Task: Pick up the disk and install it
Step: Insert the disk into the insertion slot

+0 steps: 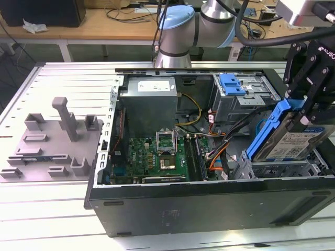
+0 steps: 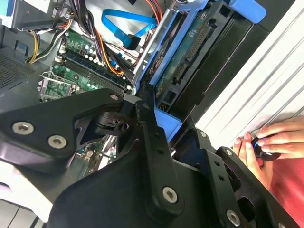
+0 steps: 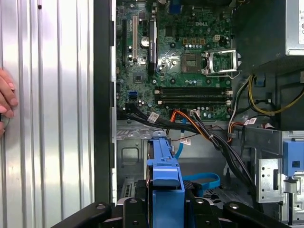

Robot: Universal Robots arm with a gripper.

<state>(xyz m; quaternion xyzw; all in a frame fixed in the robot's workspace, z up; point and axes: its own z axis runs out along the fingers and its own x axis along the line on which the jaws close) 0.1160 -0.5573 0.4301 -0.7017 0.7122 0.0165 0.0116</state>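
Note:
The disk, silver with a white-and-blue label and a bright blue carrier bracket, hangs tilted above the drive bay at the front corner of the open computer case, on the exterior view's right. My gripper comes down from above and is shut on the disk's upper end. In the first wrist view the blue bracket's edge sits between my black fingers. The second wrist view shows the disk's underside and its connector beyond my black linkages.
Inside the case lie the motherboard, a grey power supply box, a drive cage with a blue latch and loose cables. Grey fixture blocks stand on the slatted table at the exterior view's left. A person's hand rests beside the case.

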